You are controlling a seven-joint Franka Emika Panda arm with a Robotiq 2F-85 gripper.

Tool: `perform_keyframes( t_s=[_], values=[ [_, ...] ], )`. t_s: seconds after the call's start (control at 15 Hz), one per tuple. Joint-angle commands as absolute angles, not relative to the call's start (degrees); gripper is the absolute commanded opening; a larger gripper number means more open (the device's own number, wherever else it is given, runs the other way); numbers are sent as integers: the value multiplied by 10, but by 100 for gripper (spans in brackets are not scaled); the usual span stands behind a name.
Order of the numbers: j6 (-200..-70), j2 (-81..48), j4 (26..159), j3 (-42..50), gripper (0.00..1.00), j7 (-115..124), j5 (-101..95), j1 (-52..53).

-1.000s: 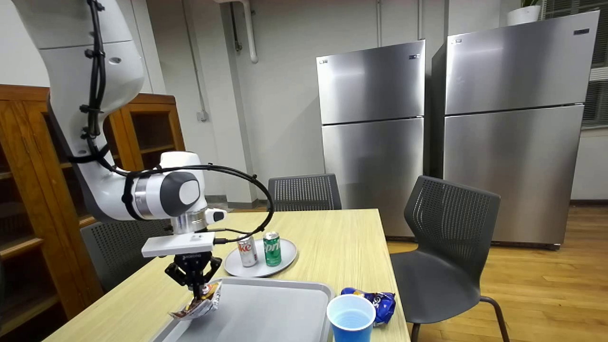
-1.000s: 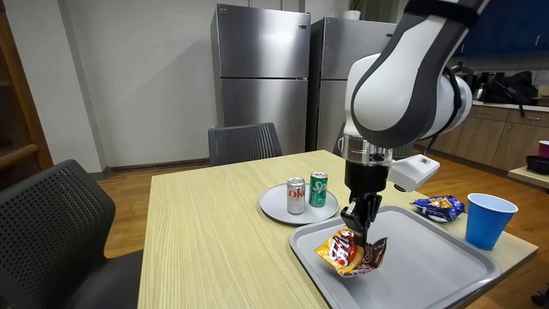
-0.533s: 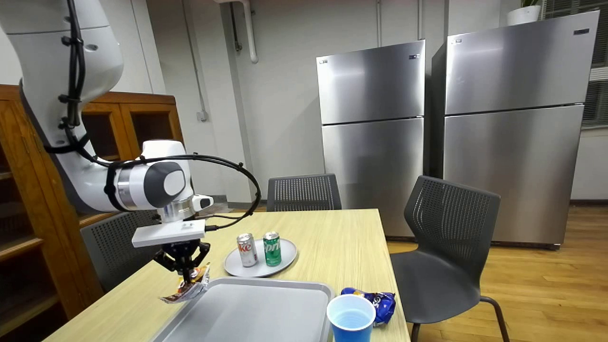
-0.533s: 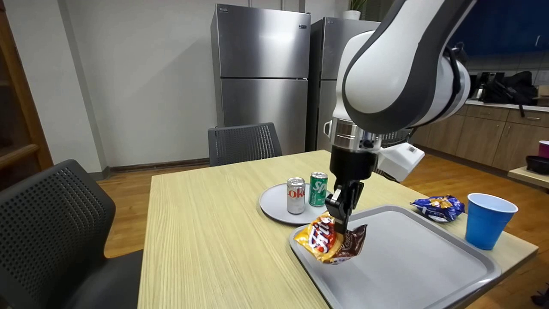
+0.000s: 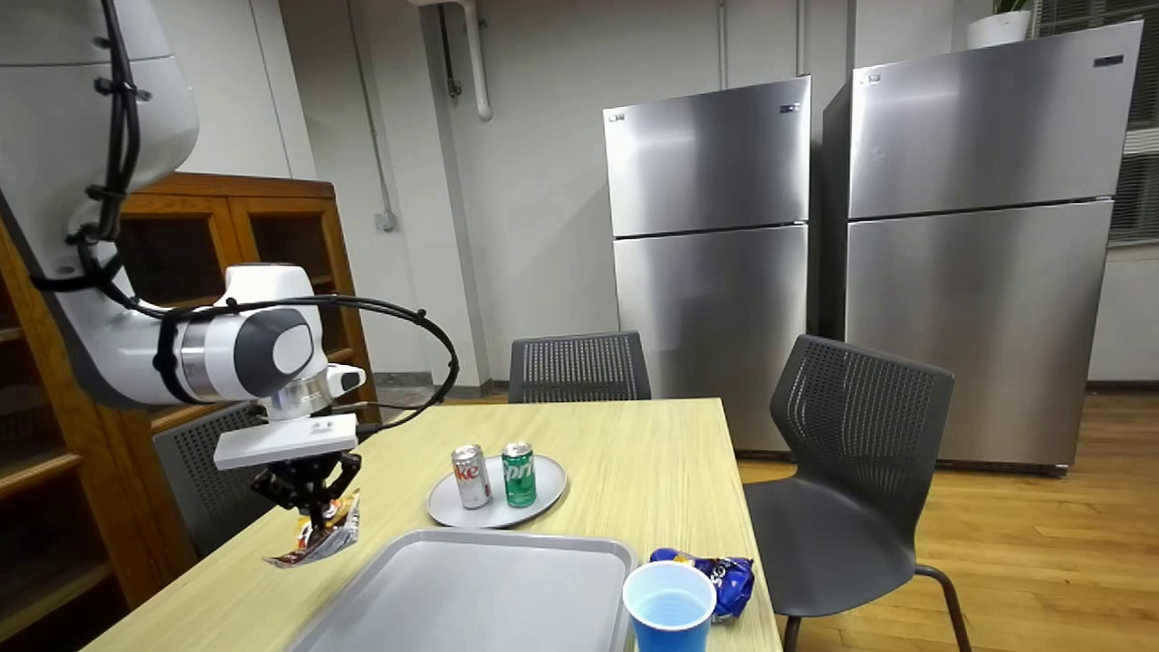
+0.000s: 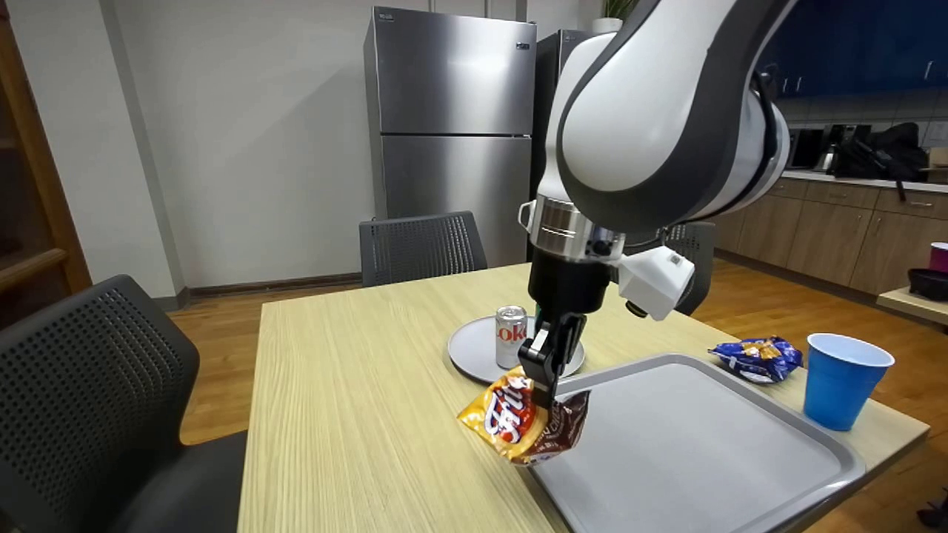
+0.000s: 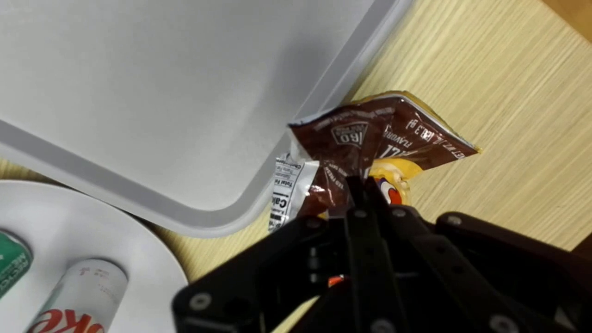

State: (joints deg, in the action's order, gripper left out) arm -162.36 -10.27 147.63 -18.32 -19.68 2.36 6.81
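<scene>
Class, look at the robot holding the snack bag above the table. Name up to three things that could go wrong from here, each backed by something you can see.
1. The gripper pinches the snack bag at one creased spot, so the bag might slip or tear.
2. In the wrist view, the bag overlaps the rim of the tray; lowered here, it could catch on that edge.
3. The Coke can stands upright on the plate; a low sideways swing might topple it.

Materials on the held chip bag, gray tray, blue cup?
Chip bag: thin, glossy film, probably plastic, maybe metallized; sharp creases, bright glints.
Gray tray: likely molded plastic, satin finish; soft sheen, rounded corners.
Blue cup: probably thin plastic, though coated paper possible; smooth-looking wall, pale interior.
</scene>
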Motion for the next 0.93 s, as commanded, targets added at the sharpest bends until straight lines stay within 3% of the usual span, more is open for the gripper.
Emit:
perform_keyframes(
  t_s=[0.0, 0.87],
  values=[
    [-1630, -121, 1454, -195, 0, -207, 28, 81],
    [-1662, -233, 1402, -243, 0, -200, 17, 81]
  ],
)
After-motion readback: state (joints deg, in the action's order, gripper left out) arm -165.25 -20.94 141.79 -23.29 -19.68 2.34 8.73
